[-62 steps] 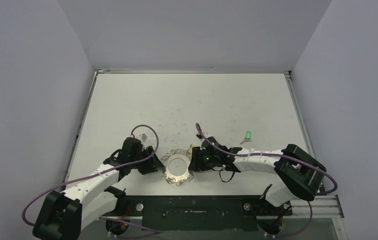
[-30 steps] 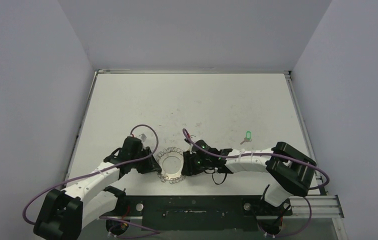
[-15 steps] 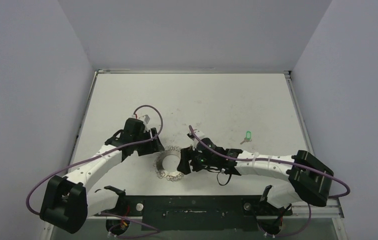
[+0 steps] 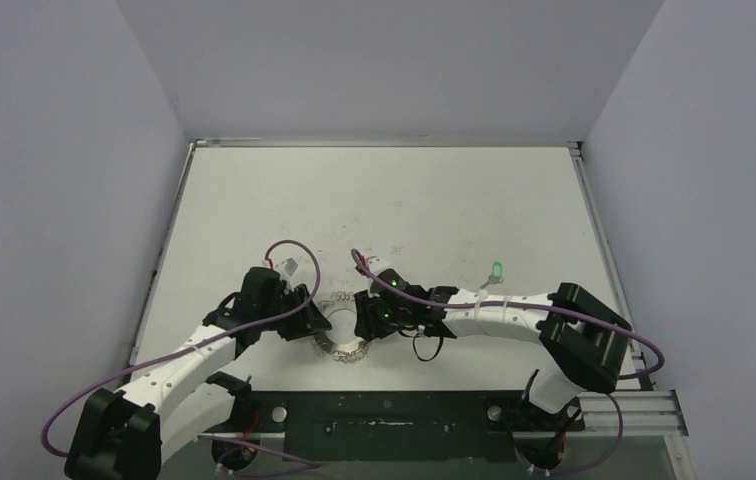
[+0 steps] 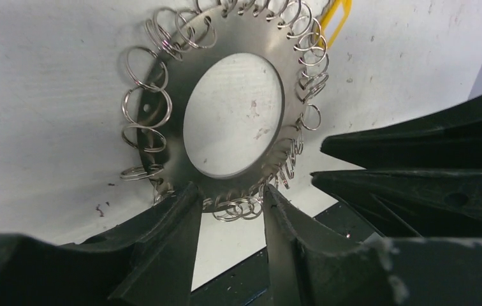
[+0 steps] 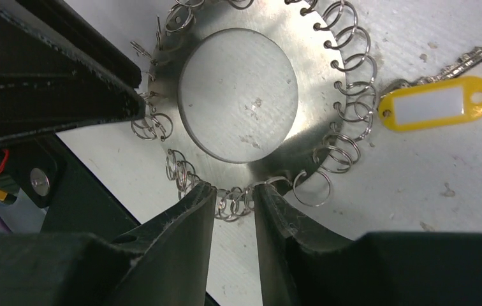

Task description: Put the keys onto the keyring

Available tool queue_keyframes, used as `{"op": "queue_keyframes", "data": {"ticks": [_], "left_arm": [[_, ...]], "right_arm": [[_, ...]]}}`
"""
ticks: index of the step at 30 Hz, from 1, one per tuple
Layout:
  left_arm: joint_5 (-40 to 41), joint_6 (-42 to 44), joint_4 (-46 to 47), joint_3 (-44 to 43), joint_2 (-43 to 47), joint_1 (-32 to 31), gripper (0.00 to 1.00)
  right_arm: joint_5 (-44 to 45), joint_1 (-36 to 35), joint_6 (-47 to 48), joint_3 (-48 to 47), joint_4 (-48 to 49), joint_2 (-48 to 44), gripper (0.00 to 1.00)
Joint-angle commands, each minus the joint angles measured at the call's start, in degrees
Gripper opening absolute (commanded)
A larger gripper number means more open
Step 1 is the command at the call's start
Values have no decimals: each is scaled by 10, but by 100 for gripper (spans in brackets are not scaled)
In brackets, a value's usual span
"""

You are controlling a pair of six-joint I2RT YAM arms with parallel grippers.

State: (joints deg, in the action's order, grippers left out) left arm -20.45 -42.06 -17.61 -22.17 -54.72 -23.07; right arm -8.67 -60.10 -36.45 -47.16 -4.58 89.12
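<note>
— Two pincers at one ring! See the right pincer: part open by the wire loops at the near rim of the keyring, no loops gripped between the jaws. Reads as not clamped on the keyring.

— And the left pincer?

— Straddling the fringe at the opposite rim, jaws narrow, loops sitting in the gap. Biting or merely bracketing? Cannot tell from here.

— Keys?

— Neither threaded yet. Flat on the desk, the yellow key: across the ring from the right pincer's tips and off to one side, just beside the fringe, seemingly not touching. As for the green key: well apart, back behind the right pincer and off to its side.

— So, going to steady the ring, by the look of it. Tips for doing that well?

— Grip the flat band, not just a springy loop, which looks likely to flex and slip. Settle on one holder: pin with the left, and keep the right free for the yellow key close by. Keep the ring low and level. Avoid sweeping it over that key. Leave a loop on the key's side unobstructed for threading. Go gently: tiny parts, easily flicked away.
</note>
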Motion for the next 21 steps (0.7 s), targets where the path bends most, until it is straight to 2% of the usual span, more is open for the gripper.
{"op": "queue_keyframes", "data": {"ticks": [1,10,21], "left_arm": [[-31,-53,78,22,8,-10,37],[-11,-53,63,27,-48,-13,27],[-9,-32,46,4,-56,-14,25]], "right_arm": [[-5,-5,9,-41,-1,31,31],[41,19,-13,-42,-51,40,47],[48,61,1,-5,-82,-15,47]]}}
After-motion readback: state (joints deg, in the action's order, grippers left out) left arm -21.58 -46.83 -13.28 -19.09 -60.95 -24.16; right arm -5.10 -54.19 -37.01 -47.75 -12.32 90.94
